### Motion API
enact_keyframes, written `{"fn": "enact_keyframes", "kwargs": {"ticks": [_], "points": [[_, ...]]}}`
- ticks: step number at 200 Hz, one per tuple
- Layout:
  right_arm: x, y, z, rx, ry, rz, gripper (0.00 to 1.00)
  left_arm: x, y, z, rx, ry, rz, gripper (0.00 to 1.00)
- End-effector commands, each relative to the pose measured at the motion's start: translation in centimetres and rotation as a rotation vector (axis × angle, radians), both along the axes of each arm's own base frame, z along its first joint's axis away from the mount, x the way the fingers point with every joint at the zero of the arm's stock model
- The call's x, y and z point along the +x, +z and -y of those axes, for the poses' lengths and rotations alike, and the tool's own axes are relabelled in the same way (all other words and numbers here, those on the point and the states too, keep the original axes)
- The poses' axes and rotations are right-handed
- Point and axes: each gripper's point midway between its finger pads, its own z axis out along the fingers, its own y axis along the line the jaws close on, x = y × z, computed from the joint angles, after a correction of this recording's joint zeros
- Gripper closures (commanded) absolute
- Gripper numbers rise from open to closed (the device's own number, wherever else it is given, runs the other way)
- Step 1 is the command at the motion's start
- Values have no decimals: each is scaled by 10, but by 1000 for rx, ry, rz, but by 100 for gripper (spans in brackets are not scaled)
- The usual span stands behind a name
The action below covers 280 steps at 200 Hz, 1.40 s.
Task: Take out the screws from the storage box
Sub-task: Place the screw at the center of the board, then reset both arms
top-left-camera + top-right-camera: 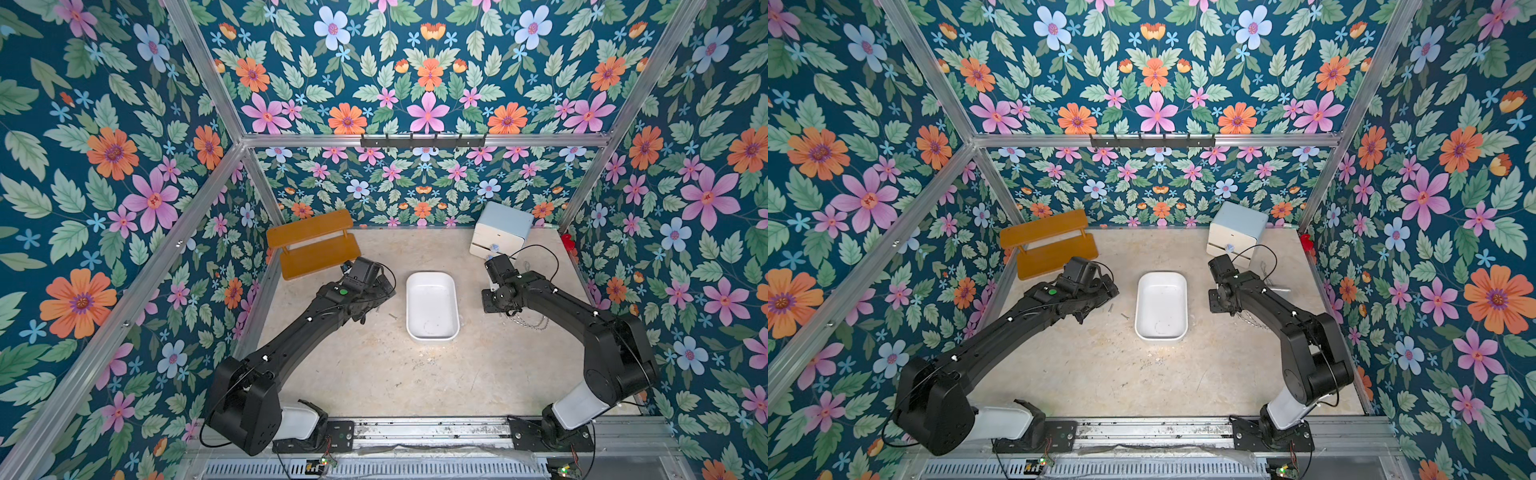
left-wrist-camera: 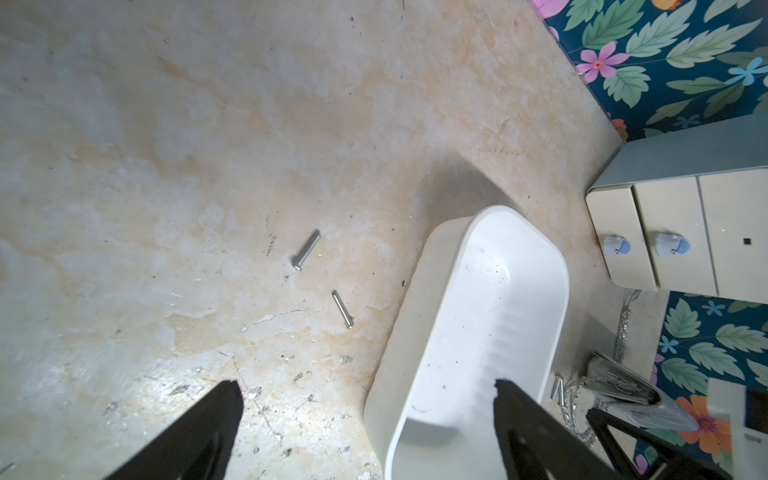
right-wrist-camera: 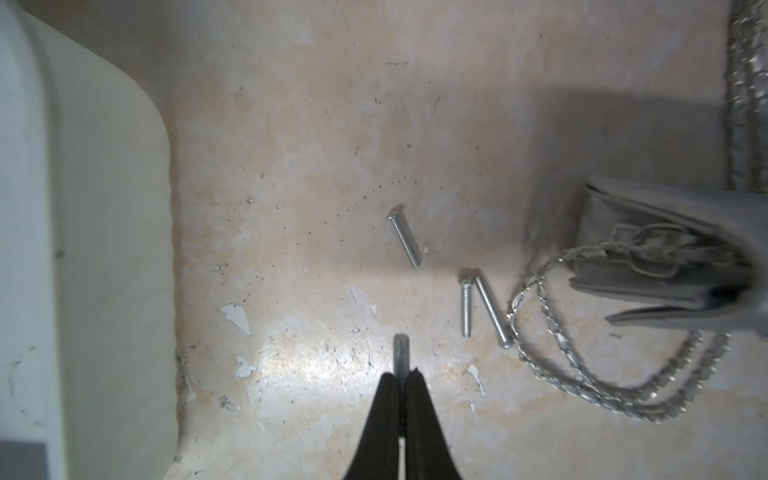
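**The storage box (image 1: pixel 432 305) looks empty, and the right hand (image 3: pixel 401 376) is closed on a screw (image 3: pixel 401 347).**

The left hand (image 2: pixel 365 386) is spread wide and holds nothing, above the bench (image 2: pixel 166 166) just beside the box. Two screws (image 2: pixel 306 249) lie loose there, and three other screws (image 3: pixel 466 307) lie across the box, near a silvery link chain (image 3: pixel 582 374) and a soft grey pouch (image 3: pixel 665 257). The dark specks inside the tub are probably grit, but they are too small to tell. The held screw is a thin, hard, round rod gripped near one end, with its threaded tip sticking out. It could pivot or slip in the grip. If dropped from a height onto the hard, mottled bench it may bounce, or roll into the chain and snag. The smooth white plastic tub looks light, so a careless sweep by either hand could push it onto the loose screws.
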Motion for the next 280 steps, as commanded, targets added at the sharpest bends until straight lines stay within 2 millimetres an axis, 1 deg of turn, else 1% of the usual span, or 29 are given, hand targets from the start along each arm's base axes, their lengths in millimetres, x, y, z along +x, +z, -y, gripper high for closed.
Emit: {"fn": "enact_keyframes", "kwargs": {"ticks": [1,28,41,66,89,113,116,118,120,122,123,126,144,160,167,172,175,183,193,199,201,209,215,223,235,241,246,261,280], "points": [[9,-14,-5,25,-25,8,100,-7,1,-20,50,74,-3,1],[11,-27,-4,8,-27,-10,97,-10,1,-21,39,77,6,1],[12,-32,-4,4,-25,-15,89,-11,0,-21,34,77,12,1],[11,-37,-6,10,-23,-21,78,-14,-2,-32,63,126,4,1],[10,-37,-4,8,-25,-13,74,-16,-1,-43,102,164,9,1],[10,-29,0,0,-34,13,64,-8,11,-40,81,128,109,1],[10,-25,0,1,-35,24,61,-7,13,-40,78,126,125,1],[11,-23,0,3,-36,33,55,-5,15,-40,81,124,139,1],[10,-21,0,7,-35,37,40,-4,17,-40,82,118,156,1],[11,-19,1,8,-37,44,15,-3,19,-40,82,111,173,1],[11,-19,1,8,-37,46,8,-3,20,-40,80,109,181,1],[11,-10,0,20,-36,72,1,-1,23,-39,77,98,205,1],[13,32,-2,76,-16,205,0,3,41,-47,108,86,335,1],[12,72,6,96,-20,374,0,2,57,-62,186,95,434,1],[9,90,18,75,-53,463,0,0,63,-72,224,116,463,1],[6,109,32,56,-98,557,0,-1,66,-79,254,136,480,1],[5,113,37,48,-114,584,0,-2,67,-84,272,154,486,1],[-5,139,58,42,-186,740,0,-7,68,-99,322,208,499,1],[-17,158,73,36,-208,912,0,-13,65,-116,381,267,508,1],[-26,159,79,22,-187,1007,0,-15,64,-123,414,288,520,1],[-29,165,79,20,-174,1052,0,-16,63,-126,430,289,521,1],[-43,164,84,-13,-131,1158,0,-17,63,-131,480,287,544,1],[-52,157,92,-43,-142,1183,0,-18,63,-134,514,284,563,1],[-59,151,105,-72,-193,1154,0,-20,62,-142,553,308,586,1],[-65,125,125,-108,-278,1022,0,-25,57,-156,610,383,607,1],[-67,120,135,-118,-345,996,0,-27,53,-163,652,402,611,1],[-66,117,136,-118,-360,986,0,-28,50,-165,678,412,624,1],[-55,102,121,-110,-265,952,1,-30,37,-173,750,434,635,1],[-47,74,132,-176,-315,887,0,-29,18,-175,808,429,635,1]]}}
